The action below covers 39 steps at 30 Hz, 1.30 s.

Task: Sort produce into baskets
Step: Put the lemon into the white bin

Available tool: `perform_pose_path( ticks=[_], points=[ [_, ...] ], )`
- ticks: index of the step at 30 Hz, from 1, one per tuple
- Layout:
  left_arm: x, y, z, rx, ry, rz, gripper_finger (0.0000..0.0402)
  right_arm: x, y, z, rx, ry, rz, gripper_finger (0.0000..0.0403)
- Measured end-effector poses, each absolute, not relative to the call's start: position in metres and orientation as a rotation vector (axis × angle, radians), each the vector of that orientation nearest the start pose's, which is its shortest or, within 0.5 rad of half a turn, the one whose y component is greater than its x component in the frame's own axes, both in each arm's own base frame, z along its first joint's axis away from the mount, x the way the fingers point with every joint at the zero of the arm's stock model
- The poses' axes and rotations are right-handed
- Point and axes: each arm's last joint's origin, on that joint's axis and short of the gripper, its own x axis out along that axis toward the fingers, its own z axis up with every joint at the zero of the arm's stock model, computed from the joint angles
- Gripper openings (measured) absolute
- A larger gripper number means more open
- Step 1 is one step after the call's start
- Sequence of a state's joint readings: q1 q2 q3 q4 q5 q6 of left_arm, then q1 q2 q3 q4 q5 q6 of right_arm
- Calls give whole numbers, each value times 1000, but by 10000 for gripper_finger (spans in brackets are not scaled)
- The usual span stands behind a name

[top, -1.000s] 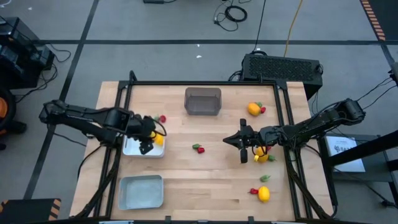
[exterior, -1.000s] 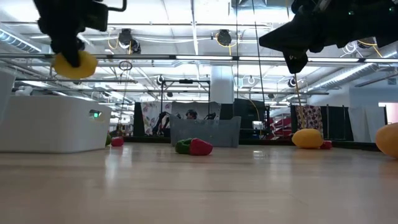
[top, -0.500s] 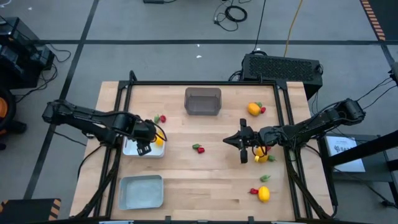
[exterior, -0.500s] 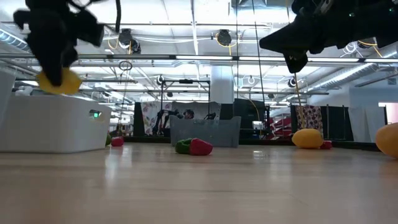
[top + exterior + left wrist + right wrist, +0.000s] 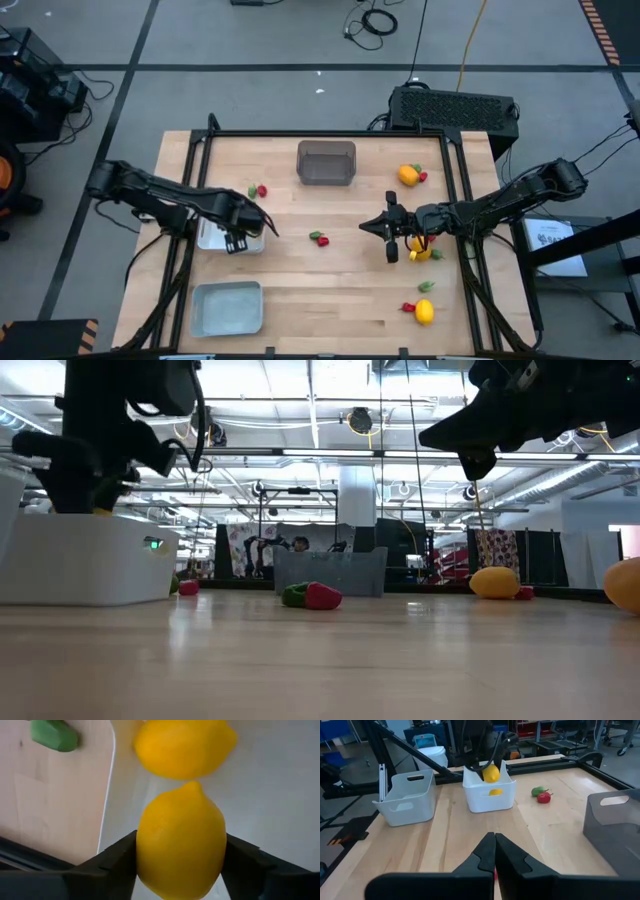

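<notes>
My left gripper is opening around a yellow lemon over the white bin. The right wrist view shows this lemon at the height of the bin's rim. A second lemon lies on the bin's floor. My right gripper is shut and empty above the table's right half, beside a small heap of produce. The dark grey bin stands at the far middle. The light grey-blue tray stands at the near left. My left gripper has the lemon's two rounded sides between its two fingers. The lemon's pointed tip points away from the gripper. The fingers come from above, slanting down. The lemon hangs clear, above the bin's floor and the other lemon.
Red-and-green pieces lie at the table's middle and beyond the white bin. A lemon with a red piece lies at the far right, another lemon with small pieces at the near right. A black box stands behind the table.
My left gripper has gone down with the lemon, from well above the white bin to its rim, and a little toward the table's near edge. It has begun to open around the lemon. My right gripper has kept still.
</notes>
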<state>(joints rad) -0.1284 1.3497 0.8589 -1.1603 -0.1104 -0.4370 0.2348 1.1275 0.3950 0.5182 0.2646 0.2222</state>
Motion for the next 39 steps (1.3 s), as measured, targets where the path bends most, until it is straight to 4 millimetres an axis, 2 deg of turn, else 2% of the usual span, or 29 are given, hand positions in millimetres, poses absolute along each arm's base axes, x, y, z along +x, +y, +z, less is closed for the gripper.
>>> perform_pose_path(
  ticks=[8,11,17,23,26,31,36,39],
  points=[
    [200,-21,199,-93,1612,367,338,218,44,202,163,203,-52,0],
    [200,-21,199,-85,1614,361,360,218,44,202,162,203,-52,0],
    [205,-22,209,-92,1585,348,365,218,44,202,162,203,-52,0],
    [219,-24,239,-84,1500,317,365,218,44,203,164,194,-52,0],
    [229,-24,255,-76,1400,321,365,218,44,204,165,189,-51,0],
    [257,-29,263,-4,1098,253,365,216,46,196,169,268,-44,0],
    [283,-43,266,88,828,113,365,215,48,193,332,306,-58,0],
    [292,-51,266,118,681,66,365,215,51,193,412,325,14,0]
  ],
)
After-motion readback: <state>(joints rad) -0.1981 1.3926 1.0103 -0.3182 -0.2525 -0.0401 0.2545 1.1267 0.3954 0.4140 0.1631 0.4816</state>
